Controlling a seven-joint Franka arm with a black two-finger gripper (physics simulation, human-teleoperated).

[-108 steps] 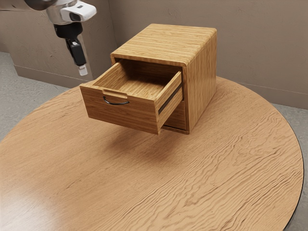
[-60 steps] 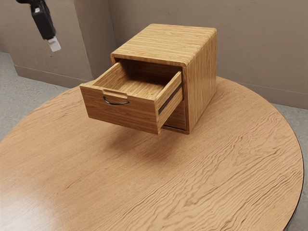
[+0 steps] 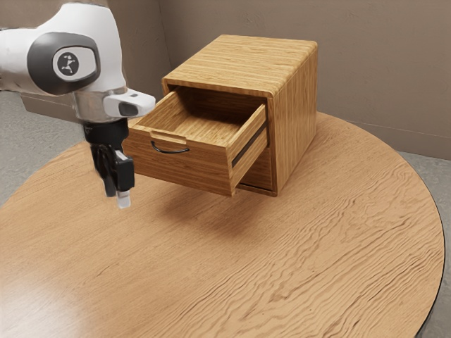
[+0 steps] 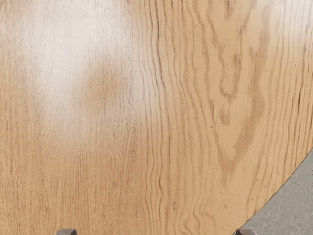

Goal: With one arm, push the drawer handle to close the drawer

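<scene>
Near the extended upper drawer (image 3: 244, 166), held the gripper (image 3: 117, 199) wide open and empty. Located the curved handle (image 3: 170, 152) left of the exterior view's centre, untouched, with long axis along the drawer front (image 3: 180, 171). Probably required pushing crosswise to that axis, back into the cabinet (image 3: 243, 63).

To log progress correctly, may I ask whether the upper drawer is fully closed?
No, the upper drawer juts out from the cabinet.
</scene>
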